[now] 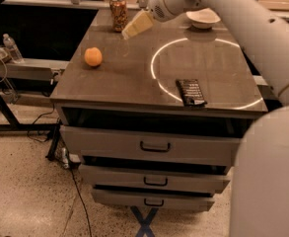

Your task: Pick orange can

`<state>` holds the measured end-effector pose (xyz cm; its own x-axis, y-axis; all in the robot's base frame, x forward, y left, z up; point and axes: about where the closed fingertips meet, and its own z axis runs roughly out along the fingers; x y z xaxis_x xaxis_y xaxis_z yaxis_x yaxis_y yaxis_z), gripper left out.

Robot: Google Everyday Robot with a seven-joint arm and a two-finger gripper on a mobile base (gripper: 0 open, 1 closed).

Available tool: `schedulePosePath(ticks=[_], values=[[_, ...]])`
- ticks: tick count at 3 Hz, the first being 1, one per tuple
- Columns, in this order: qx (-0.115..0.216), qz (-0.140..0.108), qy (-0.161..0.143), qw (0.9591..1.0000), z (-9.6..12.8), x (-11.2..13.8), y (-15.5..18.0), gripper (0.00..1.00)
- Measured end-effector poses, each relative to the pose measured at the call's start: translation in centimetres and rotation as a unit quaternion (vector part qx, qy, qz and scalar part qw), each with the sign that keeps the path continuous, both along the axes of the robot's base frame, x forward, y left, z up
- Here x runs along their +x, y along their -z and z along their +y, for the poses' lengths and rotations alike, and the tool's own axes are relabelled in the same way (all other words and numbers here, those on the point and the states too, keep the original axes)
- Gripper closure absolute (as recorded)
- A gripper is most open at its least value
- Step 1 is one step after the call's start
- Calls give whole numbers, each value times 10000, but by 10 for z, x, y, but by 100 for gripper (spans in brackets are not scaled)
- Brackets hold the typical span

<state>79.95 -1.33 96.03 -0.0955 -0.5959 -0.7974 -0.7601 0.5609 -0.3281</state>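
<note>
Jaws just beside orange can [118, 13], angled down-left | arm [242, 19] stretched across tabletop [129, 83]

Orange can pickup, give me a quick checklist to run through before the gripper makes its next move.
1. Orange can upright near the far edge of the drawer cabinet top: ok.
2. Gripper around the can: not ok, it hangs just right of it, above the top.
3. Gap between gripper and can free of other things: ok.
4. Orange fruit apart from the can, nearer the left front: ok.
5. White bowl out of the way, far right: ok.
6. Gripper at the can's depth: cannot tell from this one view.
</note>
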Motion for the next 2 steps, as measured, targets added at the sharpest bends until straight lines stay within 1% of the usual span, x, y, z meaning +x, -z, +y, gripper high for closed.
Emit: schedulePosePath(ticks=[1, 2], values=[[547, -241, 470, 9971, 19, 65, 7, 0], [526, -189, 515, 9971, 31, 74, 25, 0]])
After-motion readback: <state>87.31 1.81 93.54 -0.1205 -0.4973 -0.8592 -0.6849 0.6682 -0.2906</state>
